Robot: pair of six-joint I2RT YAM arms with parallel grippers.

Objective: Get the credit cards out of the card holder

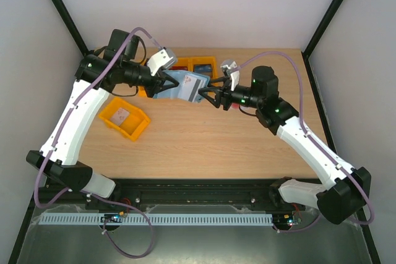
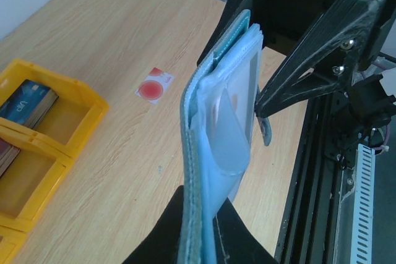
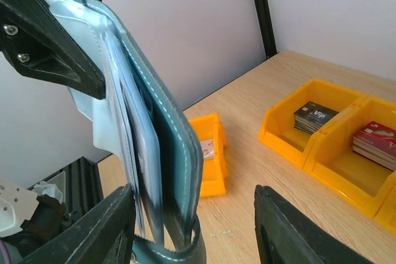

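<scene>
The left gripper (image 1: 166, 85) was clenched on one end of the teal wallet (image 1: 184, 85) and held it in the air above the middle of the counter's far edge, its pale blue pockets fanned out. The right gripper (image 3: 195, 199) had its fingers spread wide, straddling the wallet's other end without clamping it. One fingertip (image 2: 278, 88) touched the pocket side. A pale card (image 1: 194, 86) with reddish marking sat in a pocket. A white card (image 2: 153, 85) with a red round mark lay flat on the wood, near the twin orange bins (image 1: 204, 59) at the far edge, which held stacks of cards. A single orange bin (image 1: 137, 129) sat toward the left edge with one card inside.
</scene>
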